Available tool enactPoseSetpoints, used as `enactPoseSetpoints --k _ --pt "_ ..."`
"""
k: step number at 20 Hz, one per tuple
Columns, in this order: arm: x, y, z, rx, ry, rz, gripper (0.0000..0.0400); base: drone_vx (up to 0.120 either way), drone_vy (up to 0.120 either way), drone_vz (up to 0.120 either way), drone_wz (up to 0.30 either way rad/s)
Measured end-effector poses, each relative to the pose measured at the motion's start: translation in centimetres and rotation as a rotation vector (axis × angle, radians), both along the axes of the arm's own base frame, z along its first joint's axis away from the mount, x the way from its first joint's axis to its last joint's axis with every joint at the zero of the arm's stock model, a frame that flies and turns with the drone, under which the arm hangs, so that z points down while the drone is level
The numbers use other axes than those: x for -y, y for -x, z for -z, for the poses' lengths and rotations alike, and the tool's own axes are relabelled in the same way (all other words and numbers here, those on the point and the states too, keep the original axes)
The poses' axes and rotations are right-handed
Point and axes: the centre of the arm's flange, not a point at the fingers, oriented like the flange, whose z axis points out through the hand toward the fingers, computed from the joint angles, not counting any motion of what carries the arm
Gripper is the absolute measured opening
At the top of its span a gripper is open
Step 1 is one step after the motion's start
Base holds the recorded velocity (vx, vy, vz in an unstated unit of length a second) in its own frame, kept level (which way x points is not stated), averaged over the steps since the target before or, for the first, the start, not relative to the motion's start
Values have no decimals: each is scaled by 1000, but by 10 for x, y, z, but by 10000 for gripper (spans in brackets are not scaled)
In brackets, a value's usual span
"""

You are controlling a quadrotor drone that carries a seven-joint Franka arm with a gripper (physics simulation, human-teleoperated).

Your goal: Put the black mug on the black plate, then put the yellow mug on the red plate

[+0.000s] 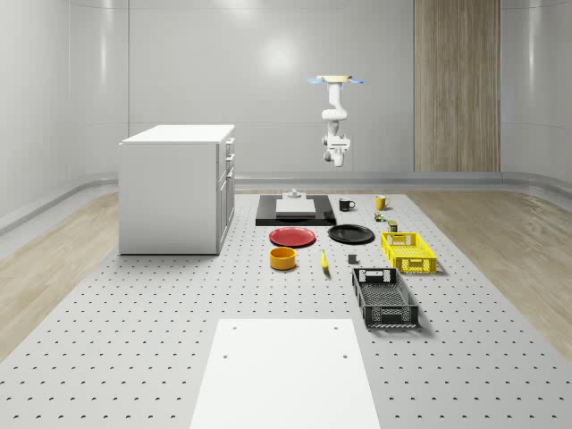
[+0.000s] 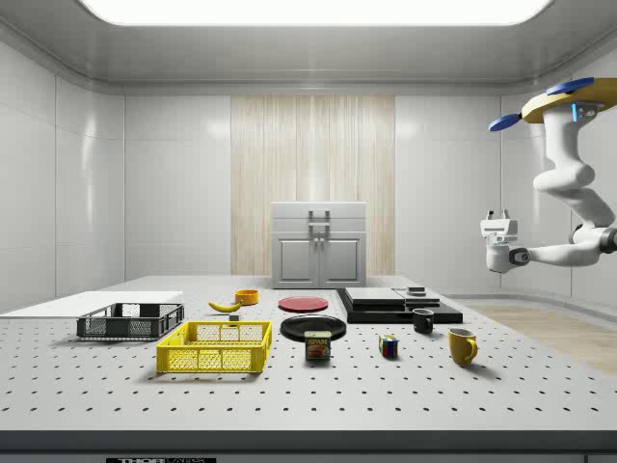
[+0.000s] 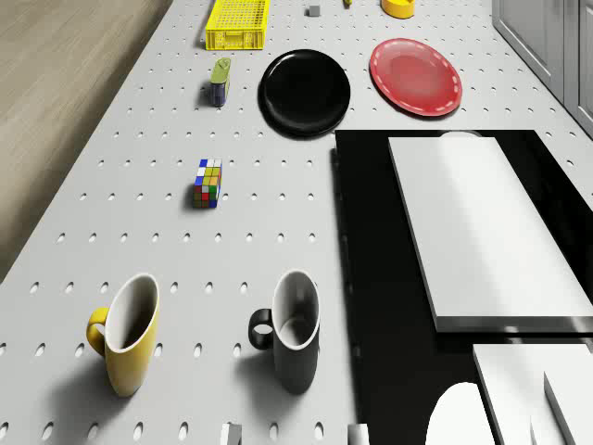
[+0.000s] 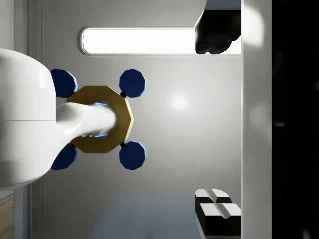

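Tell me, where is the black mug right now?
In the whole-scene view the black mug stands on the table between the yellow mug and the black slab.

Legible text: one item. Small can point(image 2: 318, 346) on tabletop point(image 2: 289, 395), just beside black plate: label with yellow lettering, "SPAM" read on front face in side view. Dark strip at tabletop front edge: white marks noted, not readable. No other text, numbers or signs found.

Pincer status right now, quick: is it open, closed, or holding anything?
Pincer: up in the air beyond the far end of the table, holding nothing; open or closed cannot be told. The black mug and yellow mug stand untouched on the table.
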Motion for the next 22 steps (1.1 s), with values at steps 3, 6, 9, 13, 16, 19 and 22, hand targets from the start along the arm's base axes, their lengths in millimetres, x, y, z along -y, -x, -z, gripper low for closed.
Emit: enactPoseSetpoints --k 3,6,9,13,16,19,22 --pt "0 3 -23 2 0 0 400 0 0 0 0" --pt "0 4 -43 5 0 0 400 0 0 0 0" --pt "0 3 -61 7 0 0 400 0 0 0 0" --pt "0 1 -78 10 0 0 400 100 0 0 0" --pt "0 1 -85 13 0 0 400 120 0 0 0" --pt "0 0 -89 15 0 0 400 120 0 0 0" --pt "0 0 -91 17 0 0 400 120 0 0 0"
